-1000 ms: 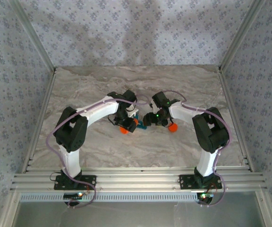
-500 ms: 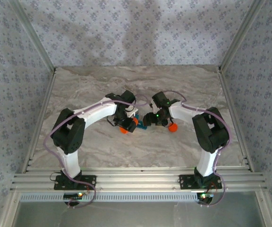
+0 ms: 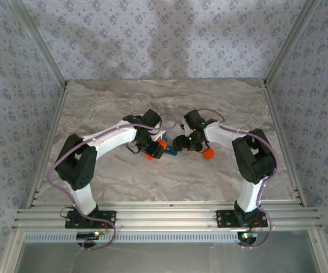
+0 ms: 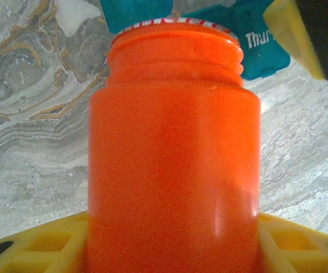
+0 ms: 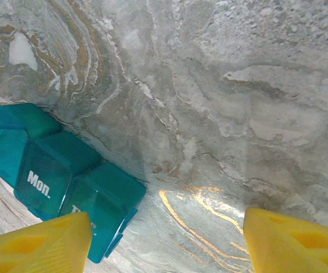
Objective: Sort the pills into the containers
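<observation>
**While the bottle points at the pill box, tip it slowly and keep the box steady**

Since the left gripper is clamped on the orange bottle, holding it low on the body with the uncapped, threaded mouth pointing away from the wrist, the step in hand looks like pouring pills into the teal pill box. To do it well, I would roll the wrist a little at a time. That way the pills should come out singly rather than in a rush. The mouth should aim at one compartment, not at the seam between two.

The right gripper has its fingers spread apart, with mostly bare table between them. The box lies just beside one finger, its near end reaching into the gap. From there the gripper could brace the box if the bottle bumps it.

The pill box sits just ahead of the bottle's mouth, between the two grippers. It is a small, see-through teal row of squarish compartments with white day labels: "Mon." with a neighbour beginning "Tu", and "Thur" on another. I cannot tell whether the lid under the mouth is up. The bottle's orange wall hides what it holds.
</observation>
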`<state>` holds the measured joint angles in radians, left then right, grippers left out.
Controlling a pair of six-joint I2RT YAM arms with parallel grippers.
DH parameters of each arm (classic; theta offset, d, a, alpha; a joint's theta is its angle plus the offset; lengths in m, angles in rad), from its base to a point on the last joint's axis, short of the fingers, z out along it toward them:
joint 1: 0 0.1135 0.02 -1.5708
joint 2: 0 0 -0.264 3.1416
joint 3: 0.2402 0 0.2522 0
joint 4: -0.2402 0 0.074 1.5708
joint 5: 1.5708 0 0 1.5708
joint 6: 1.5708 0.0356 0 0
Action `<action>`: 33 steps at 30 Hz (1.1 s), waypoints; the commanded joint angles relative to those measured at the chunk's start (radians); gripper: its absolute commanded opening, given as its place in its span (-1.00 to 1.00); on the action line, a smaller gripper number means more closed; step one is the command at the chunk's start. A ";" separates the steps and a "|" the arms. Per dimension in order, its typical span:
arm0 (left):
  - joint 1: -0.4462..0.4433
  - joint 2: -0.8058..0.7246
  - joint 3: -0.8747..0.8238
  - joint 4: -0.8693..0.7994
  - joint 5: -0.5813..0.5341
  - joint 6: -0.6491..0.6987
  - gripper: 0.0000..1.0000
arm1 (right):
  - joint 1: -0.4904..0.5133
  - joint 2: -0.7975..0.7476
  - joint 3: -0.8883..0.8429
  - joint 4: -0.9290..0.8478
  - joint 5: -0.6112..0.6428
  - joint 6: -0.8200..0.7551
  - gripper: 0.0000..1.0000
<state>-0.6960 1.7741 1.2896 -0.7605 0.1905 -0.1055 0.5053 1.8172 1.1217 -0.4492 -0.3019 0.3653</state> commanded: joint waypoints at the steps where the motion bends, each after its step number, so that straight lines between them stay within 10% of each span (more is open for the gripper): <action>1: -0.006 -0.044 -0.027 0.043 0.016 -0.011 -1.00 | -0.004 0.002 0.030 -0.031 -0.032 -0.005 0.46; 33: 0.083 -0.292 -0.166 0.432 0.183 0.109 -1.00 | -0.111 -0.219 -0.023 -0.035 0.119 0.234 0.46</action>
<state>-0.6216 1.5299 1.1397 -0.4088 0.3298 -0.0231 0.4091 1.6405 1.1110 -0.4648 -0.2276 0.5610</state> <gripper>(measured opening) 0.525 0.731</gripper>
